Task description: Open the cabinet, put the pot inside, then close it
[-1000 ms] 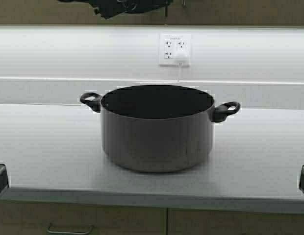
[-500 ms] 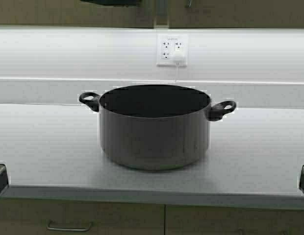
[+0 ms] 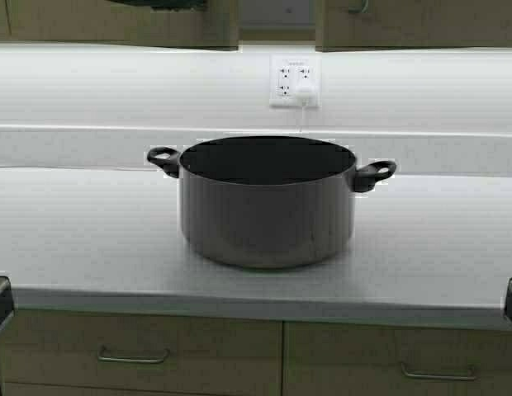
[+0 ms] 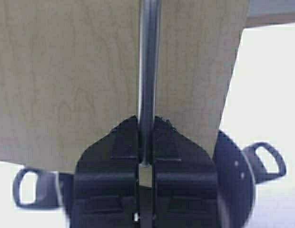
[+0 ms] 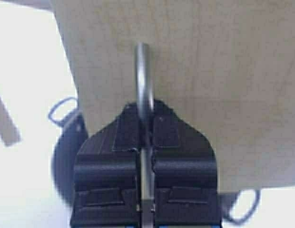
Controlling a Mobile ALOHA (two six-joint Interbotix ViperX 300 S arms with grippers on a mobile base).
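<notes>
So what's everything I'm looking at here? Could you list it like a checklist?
Surface: pale countertop, bare around the pot.
Job's things: pot upright at the middle, no lid; cabinet doors above parted at the middle.
Clutter: nothing seen.
Grippers: left end effector shut on left door handle; right end effector shut on right door handle.
Cables: white plug and cord at wall outlet.
Surroundings: drawer fronts below.

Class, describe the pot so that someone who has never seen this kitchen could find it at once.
Start at the long pale countertop under the wall outlet. The pot stands alone at its middle, above the drawer fronts. It is wide, squat and dark grey, lidless, with a black interior and two black loop handles.
</notes>
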